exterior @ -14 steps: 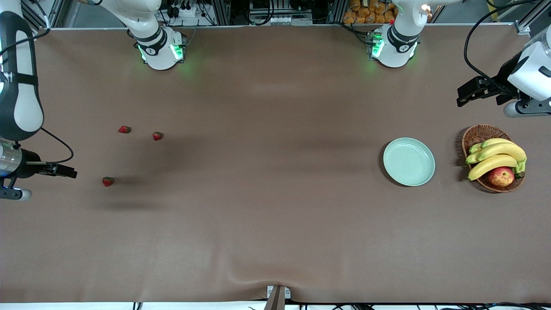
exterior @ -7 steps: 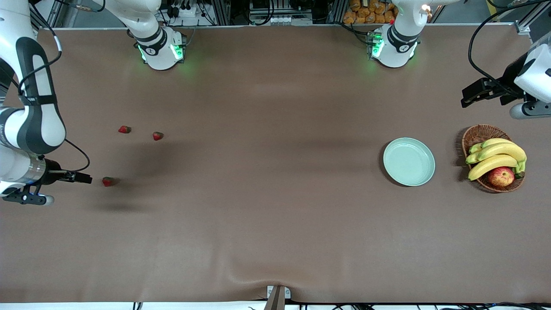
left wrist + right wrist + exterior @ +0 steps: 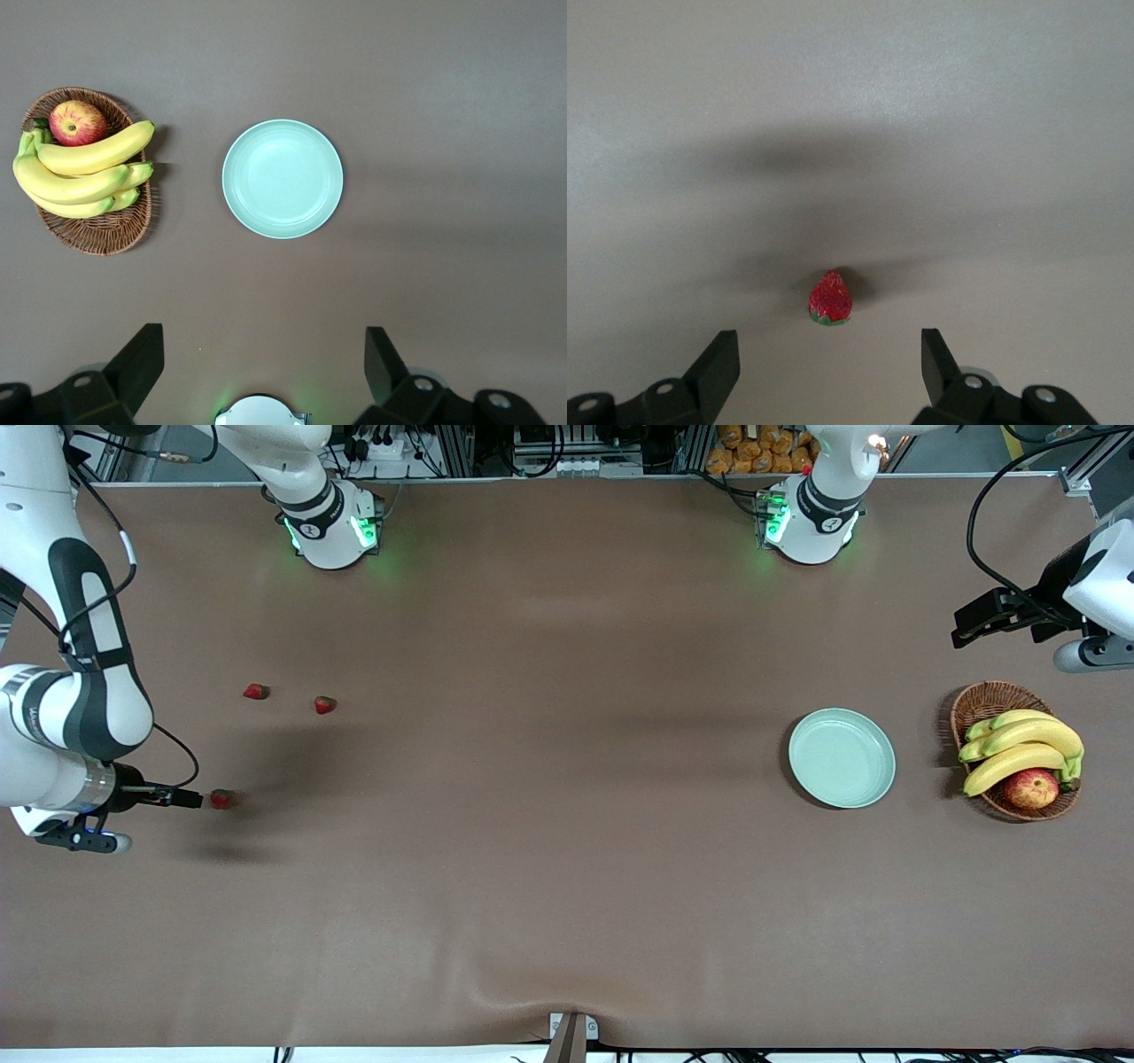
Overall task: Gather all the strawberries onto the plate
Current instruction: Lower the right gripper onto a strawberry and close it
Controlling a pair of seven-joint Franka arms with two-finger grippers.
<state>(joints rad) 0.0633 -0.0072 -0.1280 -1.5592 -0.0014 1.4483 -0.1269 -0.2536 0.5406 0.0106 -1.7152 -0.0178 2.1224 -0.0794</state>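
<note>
Our right gripper point(image 3: 828, 354), fingers apart, nears the nearest strawberry point(image 3: 830, 298); we judge it light and soft, so pinch its sides gently.

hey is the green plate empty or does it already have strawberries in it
Empty. The plate shows only its bare mint surface, also in the left wrist view; all three strawberries lie on the table toward the right arm's end.

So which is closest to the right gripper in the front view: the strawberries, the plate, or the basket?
1. Strawberry, just off the right gripper.
2. The other two strawberries, farther from the camera; too close to rank.
3. Plate, toward the left arm's end.
4. Basket, beside the plate.
</note>
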